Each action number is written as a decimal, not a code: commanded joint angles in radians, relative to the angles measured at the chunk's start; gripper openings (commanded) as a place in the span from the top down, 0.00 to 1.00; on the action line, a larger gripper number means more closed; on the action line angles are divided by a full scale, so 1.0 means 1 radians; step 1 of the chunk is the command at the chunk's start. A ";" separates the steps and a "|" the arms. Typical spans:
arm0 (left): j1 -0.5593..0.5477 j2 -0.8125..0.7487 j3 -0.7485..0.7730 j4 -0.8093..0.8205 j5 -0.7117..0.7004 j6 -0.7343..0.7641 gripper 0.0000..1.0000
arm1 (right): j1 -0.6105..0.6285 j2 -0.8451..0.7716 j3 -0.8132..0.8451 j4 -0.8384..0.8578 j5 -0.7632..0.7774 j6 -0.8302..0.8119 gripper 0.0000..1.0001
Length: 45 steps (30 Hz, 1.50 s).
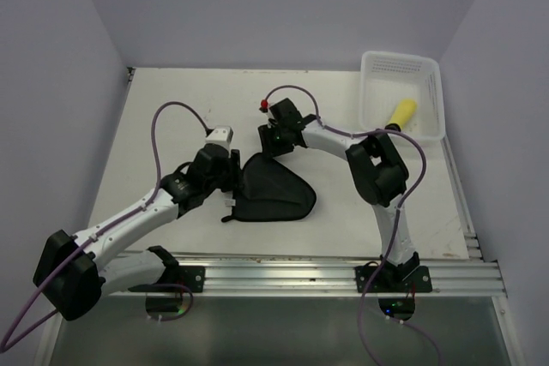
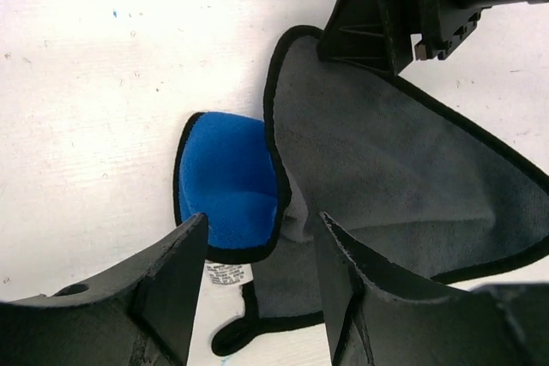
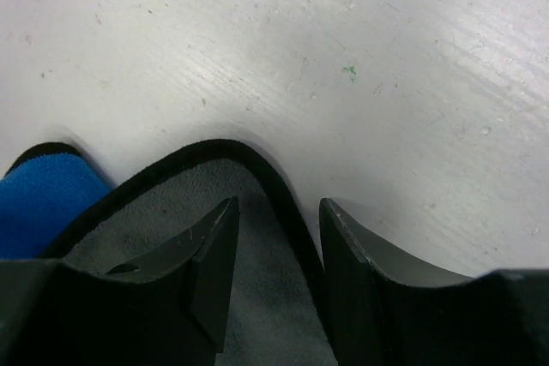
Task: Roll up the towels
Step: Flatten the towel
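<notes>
Left hand (image 1: 232,173) open, jaws apart astride the left edge of the blue towel (image 1: 270,190), not pinching. Towel lies crumpled mid-surface (image 1: 171,117), grey back up, a blue flap folded over by the left hand. Right hand (image 1: 266,148) open at the towel's far corner, dark edging between its jaws. Yellow towel (image 1: 401,114) rolled, inside the basket (image 1: 396,70) far right.

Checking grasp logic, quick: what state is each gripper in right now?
left gripper: open, jaws apart over the blue towel's folded corner, holding nothing.
right gripper: open, jaws straddling that towel's dark edge, not clamped on it.
</notes>
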 commanded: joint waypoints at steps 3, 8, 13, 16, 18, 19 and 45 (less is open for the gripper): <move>-0.001 -0.014 -0.019 0.039 -0.036 -0.025 0.43 | 0.059 0.037 0.029 -0.048 0.148 -0.082 0.56; 0.001 -0.030 -0.022 0.029 -0.043 -0.026 0.42 | 0.079 0.066 0.018 -0.063 0.192 -0.094 0.58; 0.001 -0.044 -0.036 0.025 -0.054 -0.034 0.40 | 0.127 0.106 0.050 -0.115 0.300 -0.122 0.77; 0.002 -0.049 -0.047 0.035 -0.050 -0.039 0.39 | 0.127 0.111 0.048 -0.124 0.327 -0.105 0.99; 0.002 -0.046 -0.050 0.042 -0.050 -0.037 0.39 | 0.122 0.106 0.051 -0.138 0.355 -0.102 1.00; 0.001 -0.044 -0.051 0.041 -0.051 -0.040 0.38 | 0.119 0.100 0.051 -0.141 0.358 -0.102 1.00; 0.111 0.417 0.147 0.456 0.122 0.208 0.36 | -0.198 -0.253 -0.377 0.051 0.084 0.093 1.00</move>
